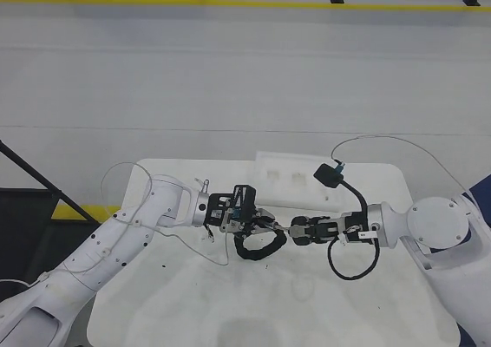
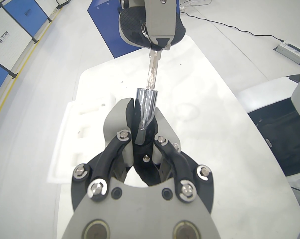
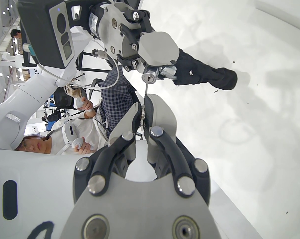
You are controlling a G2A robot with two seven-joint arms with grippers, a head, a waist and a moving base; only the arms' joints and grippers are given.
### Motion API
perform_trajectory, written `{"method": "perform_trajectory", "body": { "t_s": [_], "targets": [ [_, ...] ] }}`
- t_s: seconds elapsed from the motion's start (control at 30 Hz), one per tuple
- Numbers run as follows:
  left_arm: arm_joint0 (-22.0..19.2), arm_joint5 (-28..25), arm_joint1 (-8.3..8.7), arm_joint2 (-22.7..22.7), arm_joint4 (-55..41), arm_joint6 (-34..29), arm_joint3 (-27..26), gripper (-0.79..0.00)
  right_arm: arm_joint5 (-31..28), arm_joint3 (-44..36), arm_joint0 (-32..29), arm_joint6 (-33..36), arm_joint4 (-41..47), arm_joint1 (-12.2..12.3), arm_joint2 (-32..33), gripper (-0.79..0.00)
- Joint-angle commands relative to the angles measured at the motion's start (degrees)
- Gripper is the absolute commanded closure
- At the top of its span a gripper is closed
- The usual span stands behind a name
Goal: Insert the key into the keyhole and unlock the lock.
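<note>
My left gripper (image 2: 142,115) is shut on the chrome cylinder of a lock (image 2: 146,108) with a black fabric-covered cable loop (image 1: 258,249) hanging below it. My right gripper (image 3: 143,108) is shut on the head of a silver key (image 2: 153,69), held above the middle of the white table (image 1: 185,304). The key's blade tip sits beside the keyhole at the cylinder's end face (image 3: 149,77); all of the blade is still outside. In the top view the two grippers meet nose to nose, the left gripper (image 1: 258,221) and the right gripper (image 1: 291,231) in line.
A white foam tray (image 2: 75,135) with several recesses lies at the table's far edge (image 1: 293,173). A blue panel (image 2: 107,16) stands past the table. Black cables run along the right arm (image 1: 350,260).
</note>
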Motion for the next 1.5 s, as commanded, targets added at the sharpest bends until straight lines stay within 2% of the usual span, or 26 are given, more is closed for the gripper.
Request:
{"method": "perform_trajectory", "body": {
  "t_s": [0.0, 1.47],
  "targets": [
    [0.1, 0.0, 0.00, -0.1, 0.0, -0.1, -0.2, 0.000, 0.0, 0.0, 0.1, -0.1, 0.1, 0.0, -0.1, 0.000],
    [1.6, 0.0, 0.97, -3.9, -1.9, -13.0, -7.8, 0.000, 2.7, 2.9, 7.5, 1.0, -1.5, 0.1, -6.3, 0.000]
  ]
}}
